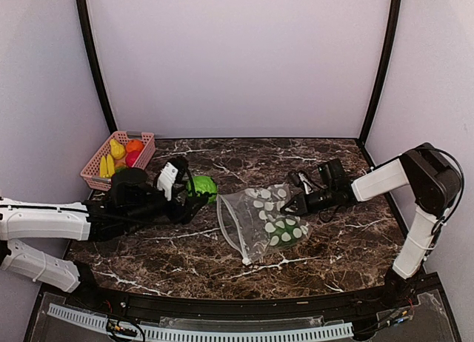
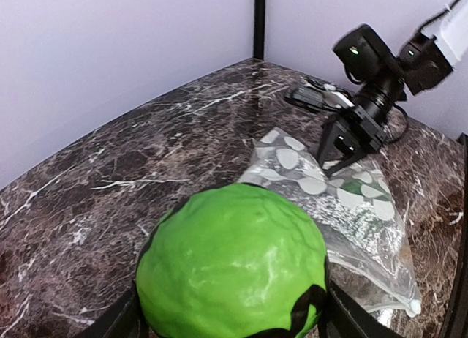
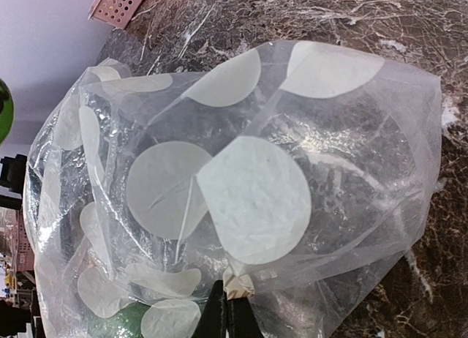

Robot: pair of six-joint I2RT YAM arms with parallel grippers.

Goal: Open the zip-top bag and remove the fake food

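The right pincer (image 3: 227, 312) is pinched together on the far right edge of the zip-top bag (image 1: 259, 220), which lies mid-way along the bench (image 1: 333, 253), seemingly to anchor it. The left pincer (image 2: 228, 320) clamps a lumpy green fake food (image 2: 230, 265) just left of the bag, likely basket-bound. The pink basket (image 1: 90, 178) at far left holds a banana (image 1: 107, 166), an orange ball (image 1: 134, 145) and a red ball (image 1: 132, 158); something green remains in the bag.

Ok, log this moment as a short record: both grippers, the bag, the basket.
zip-top bag: on the marble table, between the arms
right gripper: shut, pinching the bag's edge
left gripper: closed around green lumpy ball, left of the bag
pink basket: far left corner, holding fruits, yellow, orange and red
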